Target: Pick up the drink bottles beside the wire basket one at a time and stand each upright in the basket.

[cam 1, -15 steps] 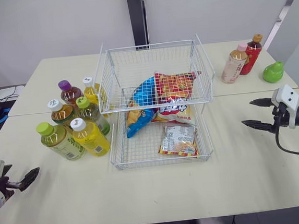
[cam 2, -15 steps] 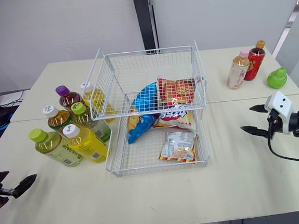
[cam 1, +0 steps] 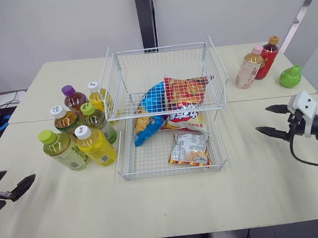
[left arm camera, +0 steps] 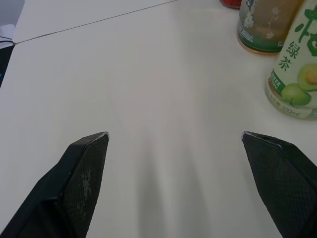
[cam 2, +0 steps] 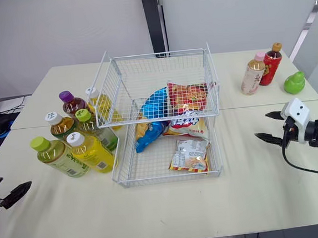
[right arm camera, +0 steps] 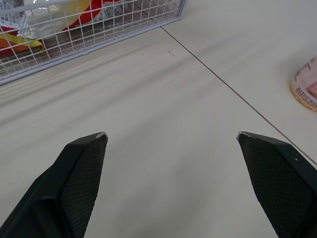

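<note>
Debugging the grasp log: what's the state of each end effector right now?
Left end effector: open, holding nothing.
Right end effector: open, holding nothing.

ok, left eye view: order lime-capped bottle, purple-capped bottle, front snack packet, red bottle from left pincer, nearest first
1. Lime-capped bottle, front of cluster, by left pincer.
2. Purple-capped bottle, back of cluster.
3. Front snack packet, in the wire basket.
4. Red bottle, far right.
</note>
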`<action>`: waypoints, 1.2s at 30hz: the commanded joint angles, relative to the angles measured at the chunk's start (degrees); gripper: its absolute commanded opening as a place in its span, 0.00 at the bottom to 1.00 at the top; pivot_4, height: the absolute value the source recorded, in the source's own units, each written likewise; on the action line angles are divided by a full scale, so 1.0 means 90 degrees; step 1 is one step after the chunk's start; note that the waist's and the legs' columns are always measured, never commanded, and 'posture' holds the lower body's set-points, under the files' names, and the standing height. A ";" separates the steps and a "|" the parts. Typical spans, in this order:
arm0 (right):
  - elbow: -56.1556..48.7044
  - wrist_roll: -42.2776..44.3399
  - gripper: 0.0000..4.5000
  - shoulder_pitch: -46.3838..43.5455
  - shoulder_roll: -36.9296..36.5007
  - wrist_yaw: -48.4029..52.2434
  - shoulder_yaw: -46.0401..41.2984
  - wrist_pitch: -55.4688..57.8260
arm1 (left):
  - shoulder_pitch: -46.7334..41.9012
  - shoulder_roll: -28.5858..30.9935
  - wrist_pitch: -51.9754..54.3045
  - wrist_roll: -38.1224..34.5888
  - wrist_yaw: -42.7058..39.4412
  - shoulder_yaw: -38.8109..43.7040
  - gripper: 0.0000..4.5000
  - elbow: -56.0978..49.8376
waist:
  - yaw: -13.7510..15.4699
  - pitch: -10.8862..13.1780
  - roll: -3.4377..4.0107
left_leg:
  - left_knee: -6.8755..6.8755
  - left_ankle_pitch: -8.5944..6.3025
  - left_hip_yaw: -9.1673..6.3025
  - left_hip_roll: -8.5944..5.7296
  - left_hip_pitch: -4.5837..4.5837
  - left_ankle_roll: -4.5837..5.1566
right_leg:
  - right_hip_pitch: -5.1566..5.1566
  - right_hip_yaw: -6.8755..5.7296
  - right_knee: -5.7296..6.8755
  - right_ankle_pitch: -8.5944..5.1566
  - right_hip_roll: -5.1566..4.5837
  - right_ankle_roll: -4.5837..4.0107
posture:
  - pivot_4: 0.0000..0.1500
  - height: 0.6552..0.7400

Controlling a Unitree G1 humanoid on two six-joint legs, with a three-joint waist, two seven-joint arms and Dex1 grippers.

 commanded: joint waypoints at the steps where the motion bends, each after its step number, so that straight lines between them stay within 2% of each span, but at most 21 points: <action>1: -0.0097 0.0199 1.00 -0.0006 -0.0149 0.0020 -0.0369 -0.0054 | -0.0086 0.0226 -0.0057 -0.0233 -0.0266 0.0390 0.99 0.0158 | 0.0000 0.0000 0.0001 | 0.0000 0.0000 0.0000 -0.0001 0.0000 0.0000 | 0.0000 0.0001 0.0002 0.0000 0.0000 0.0000 | 1.00 1.00; 15: -0.0553 0.0463 1.00 0.0334 -0.0130 0.0043 -0.0655 -0.0073 | -0.0090 0.0218 0.0299 -0.0543 -0.0586 0.0411 0.99 -0.0167 | -0.0005 0.0000 0.0001 | 0.0000 0.0000 0.0005 0.0004 0.0004 0.0000 | 0.0001 0.0003 0.0002 0.0000 0.0001 0.0000 | 1.00 1.00; 20: -0.1814 0.1048 1.00 0.0728 -0.0321 0.0185 -0.1044 0.0571 | -0.0173 0.0277 0.0448 -0.0589 -0.0598 0.0394 0.99 -0.0211 | -0.0001 0.0001 0.0002 | 0.0000 -0.0001 0.0002 0.0005 0.0003 0.0000 | 0.0001 0.0003 0.0002 0.0000 0.0002 0.0000 | 1.00 1.00; 25: -0.4003 0.2466 1.00 0.1274 -0.0795 0.0169 -0.2050 0.2068 | -0.0173 0.0277 0.0627 -0.0623 -0.0604 0.0449 0.99 -0.0313 | 0.0011 0.0002 0.0003 | 0.0000 -0.0001 -0.0003 0.0004 -0.0001 0.0001 | 0.0000 0.0003 0.0002 0.0000 0.0000 0.0001 | 1.00 1.00; 30: -0.5000 0.3705 1.00 0.0743 -0.1102 -0.0127 -0.2228 0.3172 | -0.0026 0.0208 0.0764 -0.0662 -0.0584 0.0573 0.99 -0.0498 | -0.0013 -0.0001 -0.0002 | 0.0001 -0.0002 0.0008 0.0031 0.0000 -0.0001 | -0.0002 0.0008 -0.0003 0.0000 0.0004 -0.0003 | 1.00 1.00; 36: -0.5297 0.3727 1.00 -0.0938 -0.0574 -0.0013 -0.0498 0.3177 | 0.0450 -0.0061 0.1111 -0.0893 -0.0467 0.0925 0.99 -0.1277 | -0.0018 -0.0004 -0.0008 | 0.0001 -0.0006 0.0020 0.0069 0.0003 -0.0007 | -0.0011 0.0017 -0.0009 -0.0003 0.0030 -0.0011 | 1.00 1.00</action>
